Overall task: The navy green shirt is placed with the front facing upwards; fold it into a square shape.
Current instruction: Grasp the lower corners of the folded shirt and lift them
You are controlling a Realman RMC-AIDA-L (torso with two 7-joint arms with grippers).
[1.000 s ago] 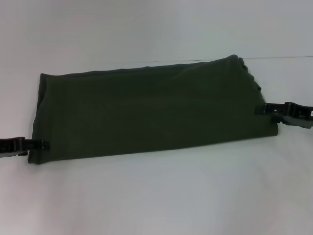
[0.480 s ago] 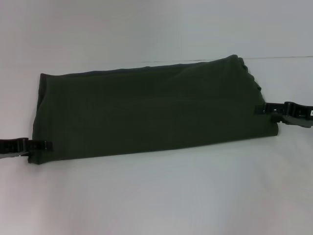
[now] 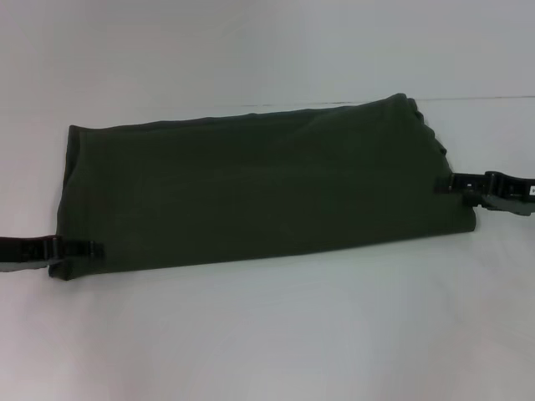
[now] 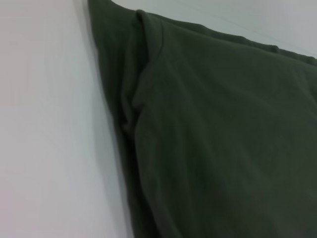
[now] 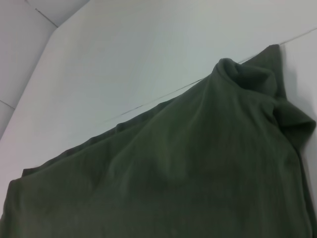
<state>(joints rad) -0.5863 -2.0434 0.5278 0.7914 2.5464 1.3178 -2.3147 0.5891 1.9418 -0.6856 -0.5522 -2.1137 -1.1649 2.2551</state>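
Green shirt (image 3: pixel 251 188) folded long, left gripper (image 3: pixel 84 248) and right gripper (image 3: pixel 447 185) at ends

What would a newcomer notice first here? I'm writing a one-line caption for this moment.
The navy green shirt, folded into a long band with its plain side up, stretches across the white table and fills the middle of the head view. At each end a black gripper meets it: the left gripper at its near left corner, the right gripper at its right edge.

both grippers are black and slim: the left gripper (image 3: pixel 84 248) shows blocky segments, the right gripper (image 3: pixel 447 185) a grey-black housing behind.
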